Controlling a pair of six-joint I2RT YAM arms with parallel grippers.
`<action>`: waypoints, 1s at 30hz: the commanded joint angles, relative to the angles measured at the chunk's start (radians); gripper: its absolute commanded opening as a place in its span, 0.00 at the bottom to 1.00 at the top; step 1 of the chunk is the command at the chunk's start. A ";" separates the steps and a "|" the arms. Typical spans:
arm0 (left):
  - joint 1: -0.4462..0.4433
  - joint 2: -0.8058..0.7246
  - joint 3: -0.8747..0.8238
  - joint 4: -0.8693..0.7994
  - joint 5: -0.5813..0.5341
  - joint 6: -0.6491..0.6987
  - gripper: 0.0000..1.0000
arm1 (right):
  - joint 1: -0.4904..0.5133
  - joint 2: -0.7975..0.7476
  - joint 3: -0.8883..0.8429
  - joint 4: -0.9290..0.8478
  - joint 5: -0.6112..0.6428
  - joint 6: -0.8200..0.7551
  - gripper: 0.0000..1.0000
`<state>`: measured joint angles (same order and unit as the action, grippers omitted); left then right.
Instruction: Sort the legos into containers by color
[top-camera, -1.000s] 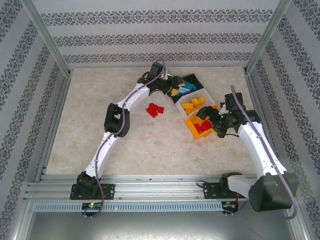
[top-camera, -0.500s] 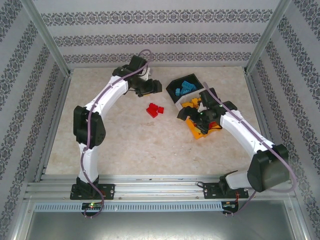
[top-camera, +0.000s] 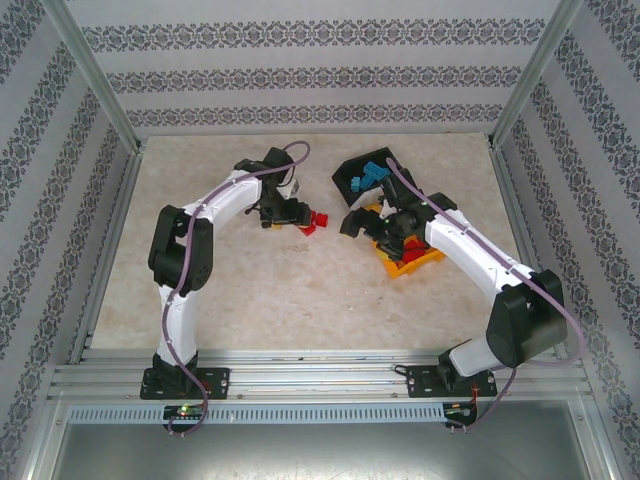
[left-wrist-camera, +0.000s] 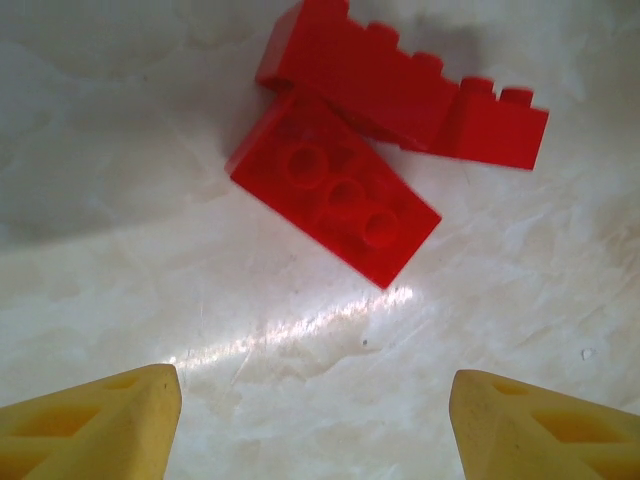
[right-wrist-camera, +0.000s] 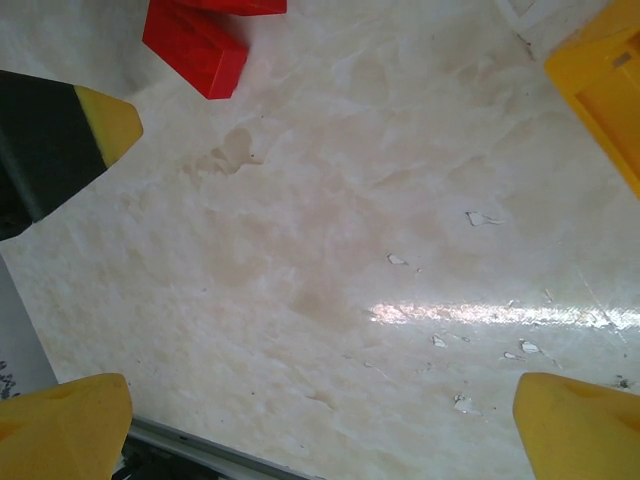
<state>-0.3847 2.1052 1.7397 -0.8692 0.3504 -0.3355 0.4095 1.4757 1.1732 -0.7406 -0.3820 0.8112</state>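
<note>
Several red bricks (left-wrist-camera: 335, 200), touching, at twelve o'clock of left gripper (left-wrist-camera: 310, 425), jaws parted, empty. Right gripper (right-wrist-camera: 320, 430) wide, empty, nearby. Risk: both reaching in, colliding, scattering bricks.

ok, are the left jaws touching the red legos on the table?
Apart. In the left wrist view, bare table lies between the open jaws of the left gripper and the nearest red lego.

Bright, even light fills the top view; white glare streaks cross the tabletop (left-wrist-camera: 300, 335) in both wrist views.
</note>
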 joint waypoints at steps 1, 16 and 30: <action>-0.031 0.069 0.094 -0.059 -0.041 0.086 0.72 | -0.006 -0.039 -0.006 -0.041 0.026 -0.021 0.98; -0.069 0.256 0.354 -0.207 -0.199 0.362 0.87 | -0.091 -0.127 -0.084 -0.063 0.015 -0.036 0.98; -0.080 0.342 0.394 -0.214 -0.172 0.433 0.87 | -0.105 -0.103 -0.080 -0.058 0.007 -0.027 0.98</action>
<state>-0.4526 2.4306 2.1193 -1.0405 0.1719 0.0639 0.3096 1.3697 1.0943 -0.7891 -0.3779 0.7864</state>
